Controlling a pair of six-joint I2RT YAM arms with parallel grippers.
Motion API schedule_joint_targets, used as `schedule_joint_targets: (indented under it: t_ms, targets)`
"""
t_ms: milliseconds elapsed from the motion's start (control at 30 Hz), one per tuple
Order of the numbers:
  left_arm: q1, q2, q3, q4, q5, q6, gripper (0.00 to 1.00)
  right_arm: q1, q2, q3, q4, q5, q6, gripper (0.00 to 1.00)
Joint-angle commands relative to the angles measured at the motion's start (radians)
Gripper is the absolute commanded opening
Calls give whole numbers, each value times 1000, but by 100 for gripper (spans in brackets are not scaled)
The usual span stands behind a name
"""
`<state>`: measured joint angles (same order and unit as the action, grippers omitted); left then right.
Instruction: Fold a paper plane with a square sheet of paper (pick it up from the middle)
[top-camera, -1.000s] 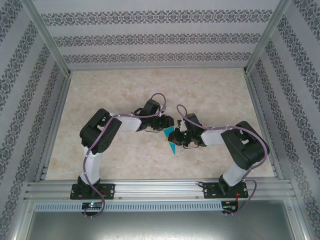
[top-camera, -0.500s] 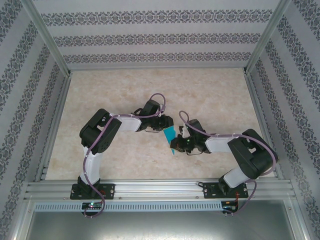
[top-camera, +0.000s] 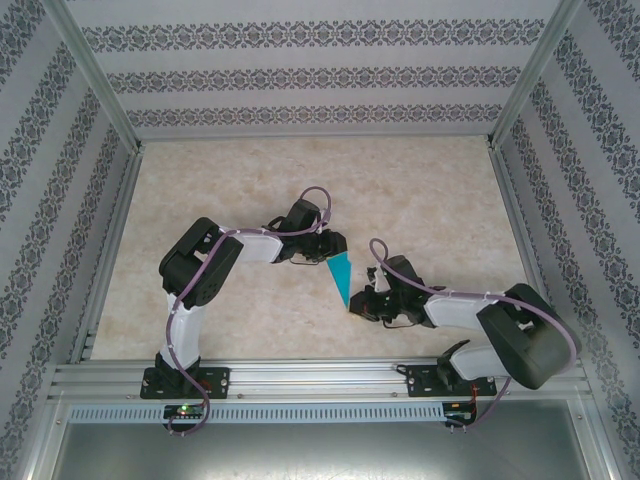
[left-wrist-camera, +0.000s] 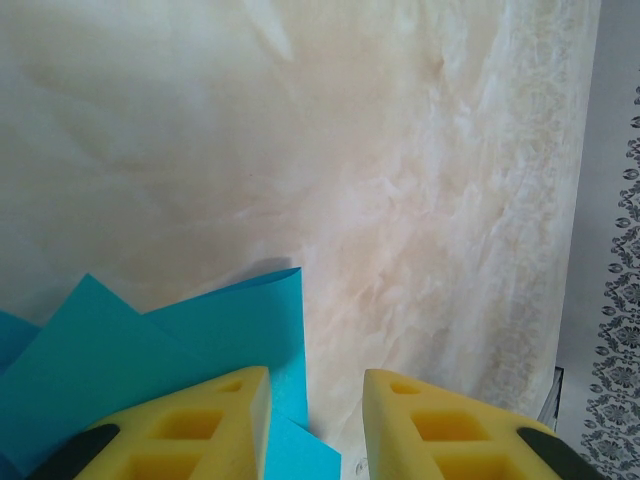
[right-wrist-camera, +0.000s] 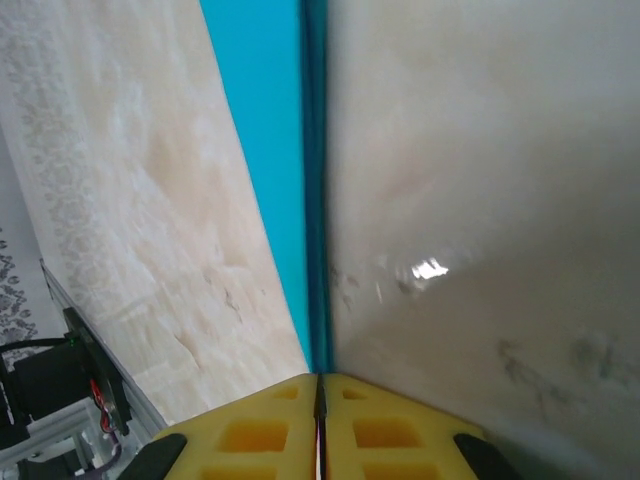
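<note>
Paper plane (top-camera: 340, 272) sits mid-worktop (top-camera: 230, 190), tip pointing 5 o'clock. Right fingers (right-wrist-camera: 380, 415) are pressed together, pinching its folded edge at the tip end. Left fingers (left-wrist-camera: 235, 410) are spread at its 11 o'clock end, one over the paper, not gripping.

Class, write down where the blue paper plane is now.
In the overhead view the blue paper plane lies in the middle of the table, wide end by the left gripper, near tip pinched by the right gripper.

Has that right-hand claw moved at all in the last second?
Yes. The right gripper has come nearer the front aluminium rail, down along the paper plane.
</note>
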<state>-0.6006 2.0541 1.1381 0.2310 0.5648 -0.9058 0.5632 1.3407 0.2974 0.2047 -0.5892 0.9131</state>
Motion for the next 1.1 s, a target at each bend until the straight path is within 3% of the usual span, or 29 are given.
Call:
schedule_joint_targets:
  t_ms: [0,100,200,400,633,800,1067]
  targets:
    - [7,25,-26,-107,-71,10,33,11,-80,36,-108,36,-3,10]
    - [7,24,-29,-104,-69,11,32,11,-157,107,-160,107,-27,9]
    - [7,30,-30,-92,-65,4,33,2,-142,169,-159,123,-49,11]
    - [7,34,-29,-99,-61,9,33,4,117,295,-58,67,-40,9]
    - [7,40,-27,-106,-65,13,33,6,334,227,101,23,18,9]
    - [9,40,-24,-120,-79,15,33,15,307,113,147,-11,37,9]
    - [11,38,-31,-121,-83,12,32,60,161,52,16,6,8,10]
